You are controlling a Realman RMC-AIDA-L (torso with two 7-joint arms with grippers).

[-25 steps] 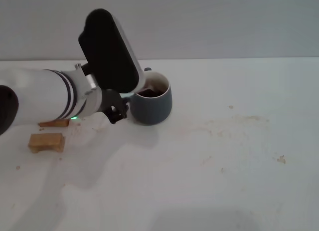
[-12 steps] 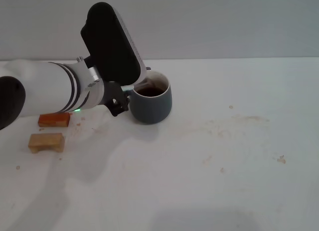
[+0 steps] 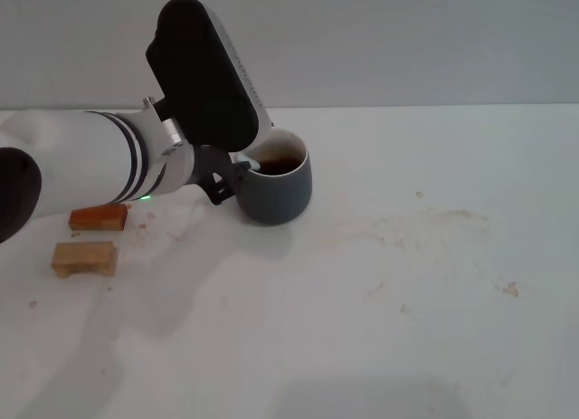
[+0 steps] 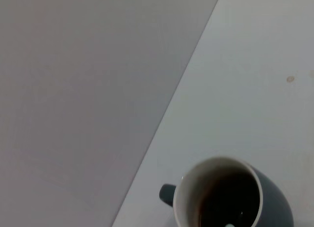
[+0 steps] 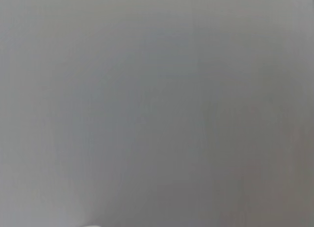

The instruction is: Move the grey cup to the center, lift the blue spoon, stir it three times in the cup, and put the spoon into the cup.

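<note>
Grey cup (image 3: pixel 276 185): upright on the white desk (image 3: pixel 380 310), toward its far edge, dark liquid inside; handle on the far side in the left wrist view.
Blue spoon (image 4: pixel 229 225): only a pale tip shows, inside the cup.
Left gripper (image 3: pixel 242 168): over the cup's near-left rim; cannot tell how its fingers stand.
Right gripper: out of view.
Wooden blocks (image 3: pixel 84 257): two, left of the cup.
Writing: none legible.

The grey cup (image 3: pixel 276 188) looks like smooth matt ceramic with a pale glazed inside, the two blocks (image 3: pixel 84 257) like raw wood, the counter (image 3: pixel 407 301) smooth, matt white and faintly stained, and the arm's shell (image 3: pixel 81 170) glossy white plastic.
</note>
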